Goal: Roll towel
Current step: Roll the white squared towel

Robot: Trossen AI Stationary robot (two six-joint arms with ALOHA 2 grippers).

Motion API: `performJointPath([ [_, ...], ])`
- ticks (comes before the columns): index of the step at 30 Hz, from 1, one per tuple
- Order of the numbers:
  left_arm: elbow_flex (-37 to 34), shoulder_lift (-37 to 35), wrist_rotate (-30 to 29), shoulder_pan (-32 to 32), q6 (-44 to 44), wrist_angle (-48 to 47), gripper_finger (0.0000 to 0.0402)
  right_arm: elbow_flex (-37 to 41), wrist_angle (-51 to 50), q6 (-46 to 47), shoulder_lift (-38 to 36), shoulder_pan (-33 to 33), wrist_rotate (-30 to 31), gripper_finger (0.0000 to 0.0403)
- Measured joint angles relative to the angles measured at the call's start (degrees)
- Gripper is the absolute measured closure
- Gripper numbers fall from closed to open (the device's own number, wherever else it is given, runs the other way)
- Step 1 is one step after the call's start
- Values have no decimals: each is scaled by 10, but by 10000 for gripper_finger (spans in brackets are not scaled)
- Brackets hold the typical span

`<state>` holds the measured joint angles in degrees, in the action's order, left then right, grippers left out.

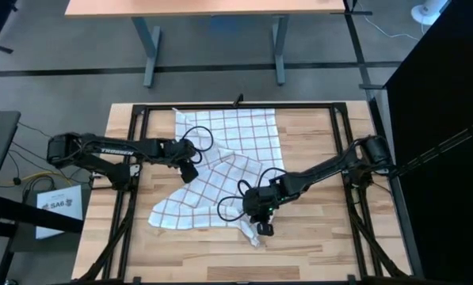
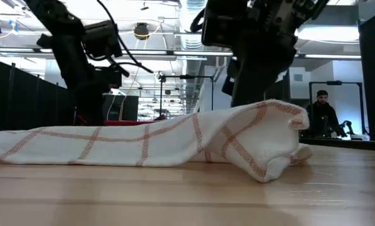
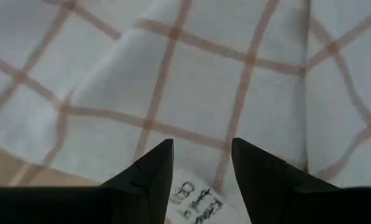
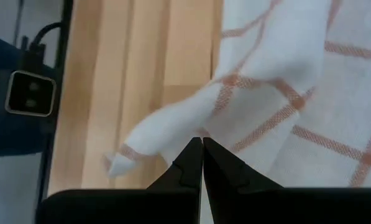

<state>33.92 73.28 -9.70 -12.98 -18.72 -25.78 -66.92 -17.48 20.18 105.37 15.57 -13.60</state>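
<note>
Right gripper (image 4: pixel 202 149) fingers together, nothing visibly pinched, just over towel (image 1: pixel 224 170) near-edge corner. Towel spread crumpled across table (image 1: pixel 315 237) middle, near corner bunched into soft fold, no roll formed. Left gripper (image 3: pixel 202 163) fingers apart, low over towel's left edge by tag (image 3: pixel 201 200). Risk: thin cloth slips from closed tips, fold flops open; uneven pull skews roll.

Bare table (image 1: pixel 315 245) lies open along the lower edge and at the right of the high view. The crumpled towel (image 1: pixel 220 170) fills the centre (its bulged fold (image 2: pixel 269 141) stands highest), with both arms reaching over it from either side.
</note>
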Motion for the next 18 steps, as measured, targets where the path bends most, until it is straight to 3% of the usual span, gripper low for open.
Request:
performJointPath([
  [18, -49, 0, 10, -47, 13, 69, 253, 0, 4, 30, 56, 23, 7, 403],
])
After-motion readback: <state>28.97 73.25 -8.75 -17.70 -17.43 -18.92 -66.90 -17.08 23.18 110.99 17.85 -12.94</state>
